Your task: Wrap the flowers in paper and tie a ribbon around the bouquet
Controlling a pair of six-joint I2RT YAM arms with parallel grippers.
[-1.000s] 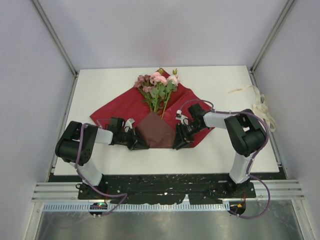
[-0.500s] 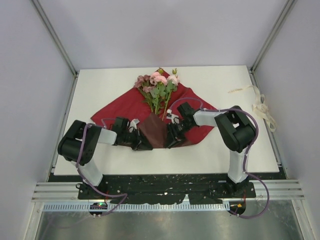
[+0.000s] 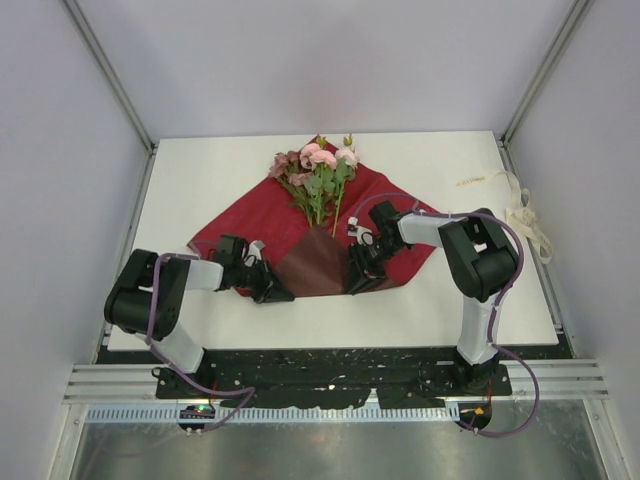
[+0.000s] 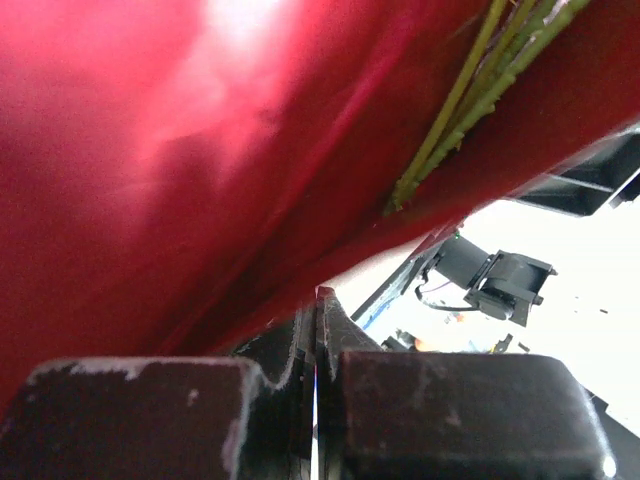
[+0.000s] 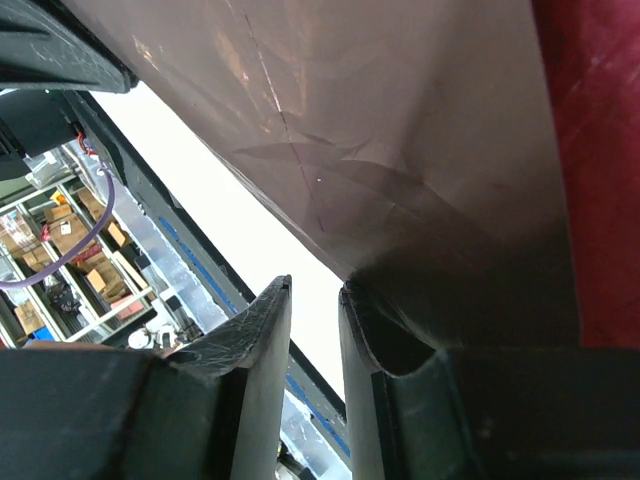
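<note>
Where the paper's (image 3: 385,215) near edge folds up, we see the left end effector (image 3: 268,288) pinched shut on it. The right end effector (image 3: 357,280) is narrowly parted against it (flowers (image 3: 318,170) lie at the far corner). White tabletop (image 3: 200,170) stretches on both sides, and the ribbon (image 3: 520,215) lies at its right edge.

glossy maroon paper (image 3: 240,222), matt white table (image 3: 200,170)

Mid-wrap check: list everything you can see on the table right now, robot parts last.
flowers: one bunch, pink and mauve with green stems, lying on the paper's far half
paper: one sheet, dark maroon, mid-table, near corner folded up over the stem ends
ribbon: one, cream, loose at the table's right edge
table: one, white
left hand: one, black, shut, at the fold's left edge
right hand: one, black, slightly open, at the fold's right edge
</note>
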